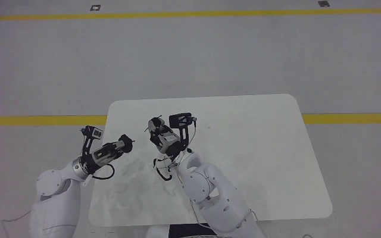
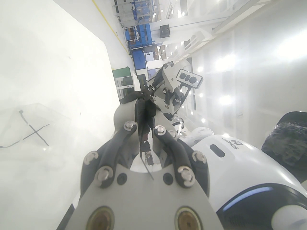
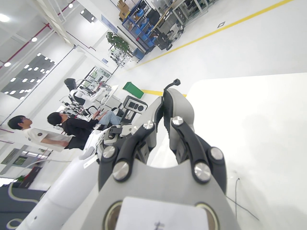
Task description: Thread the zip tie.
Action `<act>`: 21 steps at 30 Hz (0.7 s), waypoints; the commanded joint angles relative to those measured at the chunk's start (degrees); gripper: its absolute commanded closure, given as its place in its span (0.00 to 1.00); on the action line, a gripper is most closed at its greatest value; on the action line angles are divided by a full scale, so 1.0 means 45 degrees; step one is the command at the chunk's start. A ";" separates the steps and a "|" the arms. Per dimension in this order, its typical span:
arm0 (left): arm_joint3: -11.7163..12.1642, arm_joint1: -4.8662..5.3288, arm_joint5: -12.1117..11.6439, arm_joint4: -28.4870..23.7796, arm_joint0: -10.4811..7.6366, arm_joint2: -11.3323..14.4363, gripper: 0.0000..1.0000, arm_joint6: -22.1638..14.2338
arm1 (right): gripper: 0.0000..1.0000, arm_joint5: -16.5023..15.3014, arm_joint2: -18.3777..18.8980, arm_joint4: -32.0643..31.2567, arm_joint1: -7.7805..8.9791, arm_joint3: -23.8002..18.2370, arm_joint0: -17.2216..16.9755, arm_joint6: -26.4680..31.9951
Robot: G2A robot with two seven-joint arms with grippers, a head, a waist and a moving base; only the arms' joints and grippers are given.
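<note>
Zip tie (image 3: 176, 81) is being pinched by right gripper (image 3: 164, 104), jaws pressed together on it, its head poking out beyond the jaws, above the table's (image 1: 256, 154) left part. Left gripper (image 2: 144, 111) is hanging over the table near its left edge, jaws clamping a thin black strap (image 2: 146, 167). Whether strap and tie are one piece is unclear. Black strands (image 2: 36, 132) are lying crossed on the table.

arms (image 1: 205, 187) wht, rounded | right gripper (image 3: 164, 104): blk links, 6 silver screws, grey plate | blk cables (image 1: 159, 169)
</note>
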 commanded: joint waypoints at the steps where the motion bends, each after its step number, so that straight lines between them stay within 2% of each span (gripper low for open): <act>1: 0.0032 0.0005 -0.0037 -0.0089 0.0011 0.0247 1.00 0.0257 | 1.00 0.0092 -0.0320 0.0046 0.0047 0.0280 0.0073 -0.0843; 7: 0.0257 0.0039 -0.0037 -0.0262 -0.0122 0.0622 1.00 0.0651 | 1.00 0.0484 -0.1004 0.0240 0.0080 0.0989 0.0407 -0.2218; 14: 0.0298 0.0057 -0.0037 -0.0187 -0.0169 0.0680 1.00 0.0726 | 1.00 0.0484 -0.1004 0.0240 0.0080 0.0989 0.0407 -0.2218; 21: 0.0298 0.0057 -0.0037 -0.0187 -0.0169 0.0680 1.00 0.0726 | 1.00 0.0947 -0.1220 -0.0508 0.0155 0.0891 0.0420 -0.2070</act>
